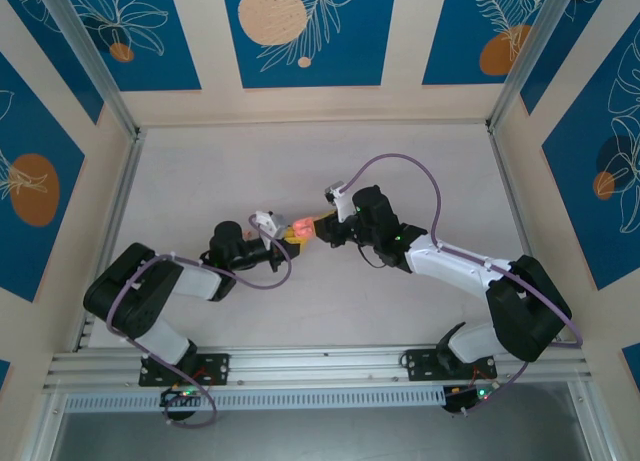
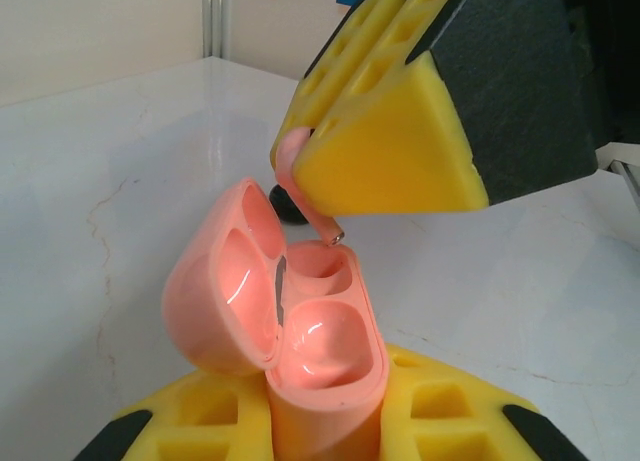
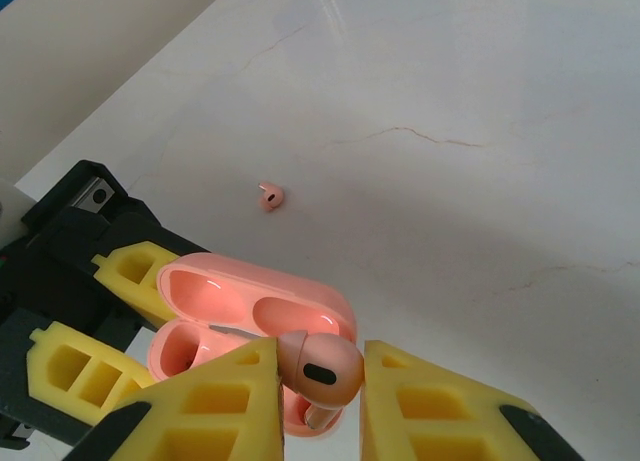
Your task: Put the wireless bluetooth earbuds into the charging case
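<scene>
From above, the left gripper (image 1: 288, 237) is clamping the open pink charging case (image 1: 299, 228) mid-table. The right gripper (image 1: 321, 223) is meeting it from the right.

In the left wrist view, the right fingers are pinching a pink earbud (image 2: 298, 181). It is hanging stem-down just over the socket (image 2: 322, 265) nearer that gripper. The stem is probably best lowered straight, with the case kept steady.

In the right wrist view, a second pink earbud (image 3: 270, 195) is lying loose on the table (image 3: 450, 181), apart from the case.
</scene>
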{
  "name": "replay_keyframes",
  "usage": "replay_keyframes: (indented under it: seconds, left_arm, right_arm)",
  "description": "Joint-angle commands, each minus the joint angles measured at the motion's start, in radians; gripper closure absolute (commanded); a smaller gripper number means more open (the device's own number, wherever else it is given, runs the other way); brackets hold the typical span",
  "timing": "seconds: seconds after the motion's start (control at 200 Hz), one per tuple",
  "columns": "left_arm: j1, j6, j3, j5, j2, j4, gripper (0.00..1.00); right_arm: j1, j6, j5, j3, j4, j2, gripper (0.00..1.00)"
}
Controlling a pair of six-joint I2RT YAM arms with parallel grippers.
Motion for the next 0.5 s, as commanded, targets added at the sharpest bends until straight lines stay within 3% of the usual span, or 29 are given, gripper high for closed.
replay_keyframes:
  seconds: [0.0,0.495]
  left_arm:
    - [-0.008,-0.010,-0.009,0.022,-0.028,0.044,0.80]
    - [-0.008,-0.012,-0.009,0.007,-0.056,0.026,0.80]
  right_arm:
    - [0.009,-0.014,-0.027,0.007,0.029,0.012,0.78]
    - [0.022,-0.030,-0.032,0.008,0.024,0.017,0.78]
